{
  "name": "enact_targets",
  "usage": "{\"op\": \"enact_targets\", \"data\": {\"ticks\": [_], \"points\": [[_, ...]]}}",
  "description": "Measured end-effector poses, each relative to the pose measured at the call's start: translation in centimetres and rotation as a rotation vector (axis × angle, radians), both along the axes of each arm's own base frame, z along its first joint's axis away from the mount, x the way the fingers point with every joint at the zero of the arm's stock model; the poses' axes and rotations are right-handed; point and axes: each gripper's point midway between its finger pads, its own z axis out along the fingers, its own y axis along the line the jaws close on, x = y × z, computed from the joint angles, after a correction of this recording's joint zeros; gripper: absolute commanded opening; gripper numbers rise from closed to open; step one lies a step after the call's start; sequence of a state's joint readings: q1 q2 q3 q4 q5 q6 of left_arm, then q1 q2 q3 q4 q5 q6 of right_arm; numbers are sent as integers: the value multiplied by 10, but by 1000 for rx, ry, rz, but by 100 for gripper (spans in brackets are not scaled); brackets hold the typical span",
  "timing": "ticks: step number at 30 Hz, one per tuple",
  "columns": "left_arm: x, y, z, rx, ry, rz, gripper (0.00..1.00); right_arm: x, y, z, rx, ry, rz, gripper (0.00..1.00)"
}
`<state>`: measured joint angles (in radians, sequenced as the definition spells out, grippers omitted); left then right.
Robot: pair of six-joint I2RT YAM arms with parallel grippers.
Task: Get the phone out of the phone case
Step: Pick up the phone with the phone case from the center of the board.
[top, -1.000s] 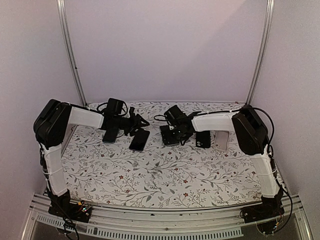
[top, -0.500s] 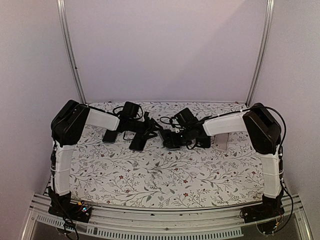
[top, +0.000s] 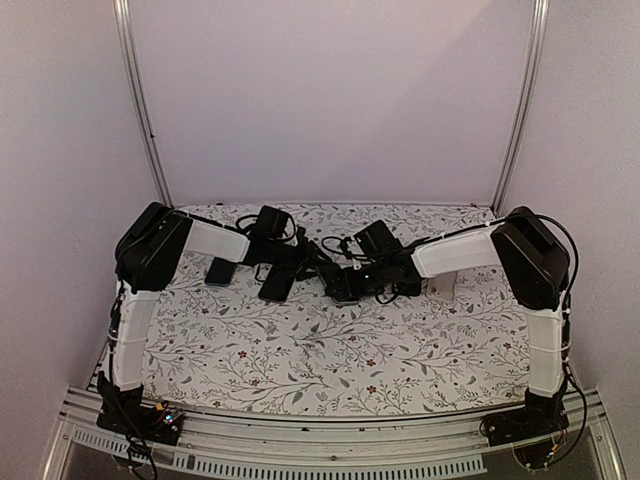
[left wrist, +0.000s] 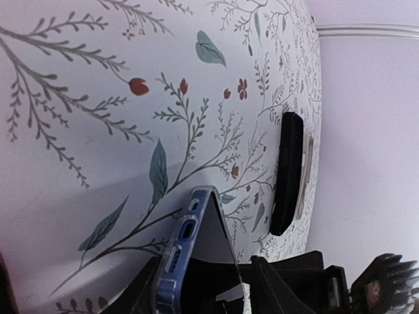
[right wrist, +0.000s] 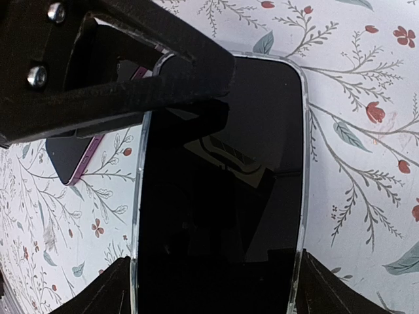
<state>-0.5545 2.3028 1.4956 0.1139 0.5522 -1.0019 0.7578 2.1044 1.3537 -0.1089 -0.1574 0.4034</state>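
Note:
A black-screened phone [right wrist: 222,196] in a clear case [right wrist: 302,163] sits mid-table between both arms [top: 340,288]. My right gripper [right wrist: 219,288] is shut on it, one finger against each long side of the case. My left gripper [top: 315,262] reaches in from the left, and one black finger [right wrist: 131,72] lies over the phone's far corner. In the left wrist view the bluish-clear case [left wrist: 175,255] and the mirror-like screen [left wrist: 219,261] show edge-on between my left gripper's fingers [left wrist: 203,278], which are closing on that end.
A black phone [top: 405,280] and a pale case [top: 443,285] lie to the right; the black one also shows edge-on [left wrist: 288,170]. Two dark phones [top: 220,270] [top: 278,284] lie to the left. A purple-edged phone [right wrist: 72,157] lies beside the held one. The tablecloth is floral.
The left arm has moved toward the table's centre. The left gripper travelled right, away from the phones on the left, to the end of the phone that the right gripper holds.

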Motion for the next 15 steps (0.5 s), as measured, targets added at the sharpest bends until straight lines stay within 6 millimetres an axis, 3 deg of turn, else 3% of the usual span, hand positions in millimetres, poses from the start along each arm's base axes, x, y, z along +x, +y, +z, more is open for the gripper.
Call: {"op": "enact_targets", "data": {"ticks": [4,9,12,15], "points": [[0,-4,-1,0,8,4,27,-1,0,0,4,1,1,54],[0,-4,-3,-3,26,12,1,-1,-1,0,6,5,-2,60],[5,-12,12,-47,-7,-1,0,0,-2,5,18,9,-13,69],[3,-13,12,-53,-11,-6,0,0,-4,4,21,12,-13,81]]}}
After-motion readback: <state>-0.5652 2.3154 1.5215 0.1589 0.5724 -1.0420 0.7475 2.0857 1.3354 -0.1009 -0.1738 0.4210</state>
